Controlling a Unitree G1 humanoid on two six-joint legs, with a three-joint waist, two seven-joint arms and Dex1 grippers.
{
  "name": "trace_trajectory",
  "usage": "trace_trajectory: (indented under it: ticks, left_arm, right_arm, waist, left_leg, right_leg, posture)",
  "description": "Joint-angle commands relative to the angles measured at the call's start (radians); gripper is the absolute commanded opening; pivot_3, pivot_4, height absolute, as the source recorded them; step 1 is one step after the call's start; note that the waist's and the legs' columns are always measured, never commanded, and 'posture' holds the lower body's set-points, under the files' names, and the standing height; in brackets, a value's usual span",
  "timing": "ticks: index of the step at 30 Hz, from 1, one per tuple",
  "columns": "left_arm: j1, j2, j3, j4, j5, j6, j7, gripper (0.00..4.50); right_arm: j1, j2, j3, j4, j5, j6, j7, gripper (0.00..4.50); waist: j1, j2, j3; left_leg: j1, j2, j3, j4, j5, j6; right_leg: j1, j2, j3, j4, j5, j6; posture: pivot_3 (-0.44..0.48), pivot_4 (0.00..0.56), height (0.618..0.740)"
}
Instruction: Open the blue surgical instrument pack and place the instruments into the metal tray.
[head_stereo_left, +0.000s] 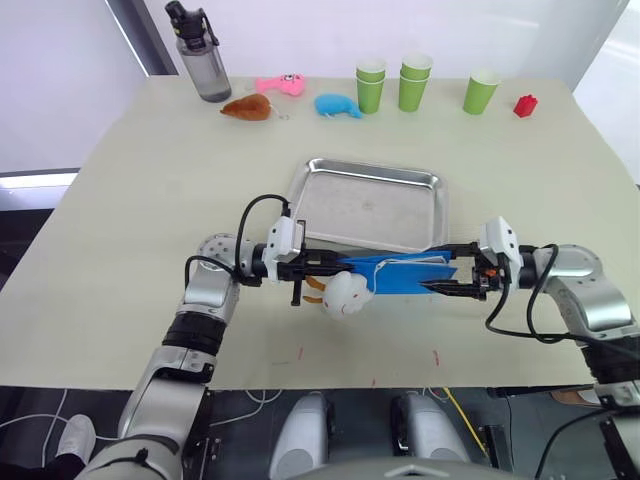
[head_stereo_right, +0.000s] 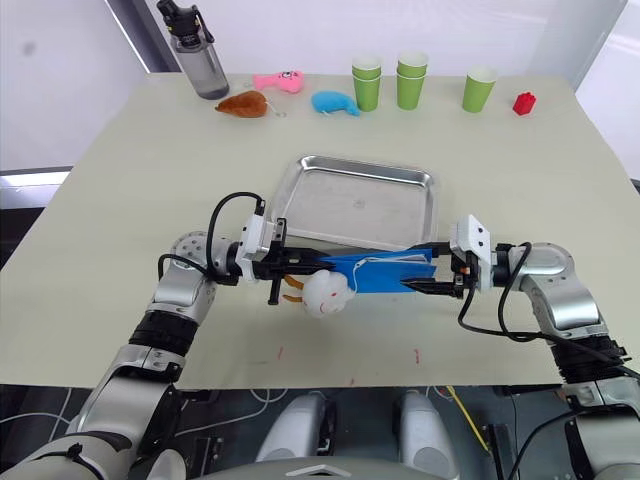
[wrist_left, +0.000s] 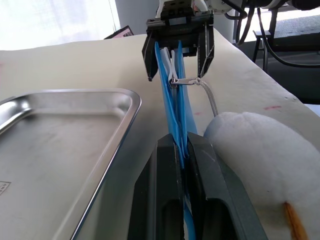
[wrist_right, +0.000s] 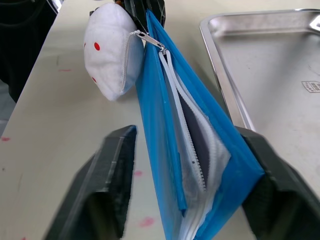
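Left gripper (wrist_left: 184, 150) jaws nearly closed, pinching one end of the blue surgical instrument pack (head_stereo_left: 400, 272); right gripper (wrist_right: 187, 185) jaws wide, straddling the other end, contact unclear. Pack hangs on edge between both, just in front of the empty metal tray (head_stereo_left: 372, 204), zipper part-open, white plush charm (head_stereo_left: 345, 295) dangling from the zipper pull. Judged step: opening; next, finish unzipping. No legible writing.

Head stereo pair looking down over table (head_stereo_left: 120, 200), wrist cameras close, sharing pack (wrist_left: 172, 105)
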Motion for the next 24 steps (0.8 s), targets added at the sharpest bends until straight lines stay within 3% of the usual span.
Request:
trace_trajectory:
  ticks: [1,5,13,16,23,24]
  left_arm:
    - [0.017,0.002,-0.019,0.0,0.025,-0.001,-0.002,0.0]
    - [0.019,0.005,-0.022,-0.002,0.025,0.008,-0.006,0.0]
    - [0.009,0.03,-0.02,-0.021,0.011,0.092,-0.017,0.0]
    - [0.004,0.041,-0.008,-0.038,-0.002,0.122,-0.017,1.13]
    - [0.037,0.093,0.058,-0.11,-0.036,0.175,0.024,4.47]
    - [0.047,0.099,0.064,-0.121,-0.041,0.182,0.029,4.47]
  right_arm:
    - [-0.021,0.002,-0.029,-0.003,0.021,-0.013,0.019,1.64]
    - [-0.018,0.004,-0.03,-0.003,0.02,-0.013,0.02,0.09]
    - [-0.012,0.004,-0.021,-0.007,-0.002,-0.03,0.023,0.09]
    - [-0.011,0.004,-0.019,-0.012,-0.004,-0.03,0.025,0.0]
    - [-0.004,0.007,-0.02,-0.023,-0.004,-0.033,0.025,0.0]
    - [-0.002,0.007,-0.02,-0.024,-0.005,-0.034,0.025,0.0]
  waist:
    - [0.0,0.0,0.0]
    - [0.0,0.0,0.0]
    - [-0.002,0.0,0.0]
    - [-0.004,0.0,0.0]
    - [-0.005,0.0,0.0]
    - [-0.005,0.0,0.0]
  left_leg:
    - [0.0,0.0,0.0,0.0,0.0,0.0]
    - [0.0,0.0,0.0,0.0,0.0,0.0]
    - [0.0,0.0,0.0,0.0,0.0,0.0]
    - [0.0,0.0,0.0,0.0,0.0,0.0]
    - [-0.001,0.0,0.0,0.0,0.0,0.0]
    - [-0.001,0.0,0.0,0.0,0.0,0.0]
  right_leg:
    - [0.0,0.0,0.0,0.0,0.0,0.0]
    - [0.0,0.0,0.0,0.0,0.0,0.0]
    - [0.0,0.0,0.0,0.0,0.0,0.0]
    - [0.0,0.0,0.0,0.0,0.0,0.0]
    - [-0.001,0.0,0.0,0.0,0.0,0.0]
    - [-0.001,0.0,0.0,0.0,0.0,0.0]
  posture:
    - [0.0,0.15,0.734]
    - [0.0,0.15,0.734]
    - [0.0,0.15,0.734]
    - [0.0,0.15,0.734]
    - [0.0,0.15,0.734]
    - [0.0,0.15,0.734]
